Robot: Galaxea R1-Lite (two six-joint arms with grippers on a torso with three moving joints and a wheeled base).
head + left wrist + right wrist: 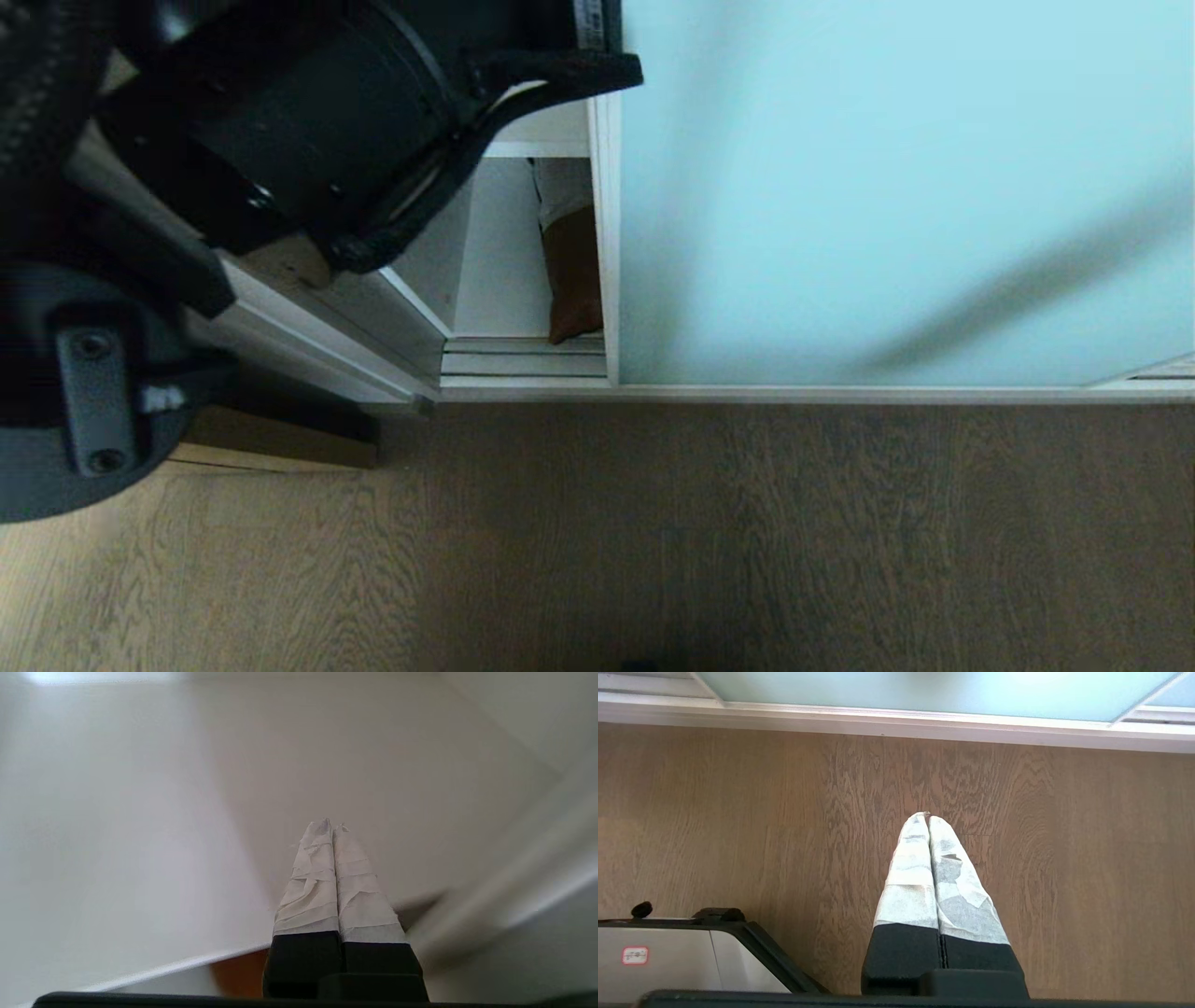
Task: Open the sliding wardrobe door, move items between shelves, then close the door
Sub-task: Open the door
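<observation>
Sliding wardrobe door [896, 187] partly open; cushion [571, 271] upright in the gap on the lowest shelf [499, 280]. Left gripper [332, 828] fingertips pressed together, empty, inside the compartment — spread them before reaching the cushion. Right gripper [928, 817] closed, idle above floor [738, 812].

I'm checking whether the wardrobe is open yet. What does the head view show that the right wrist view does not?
Only the head view shows the gap beside the sliding wardrobe door, with a white shelf and a rust-brown edge of the cushion inside, and the left arm reaching toward it. Only the right wrist view shows the right gripper, shut and empty above the floor, and part of the robot's base. Both show the aqua glass door, its white bottom track and the wood floor.
</observation>
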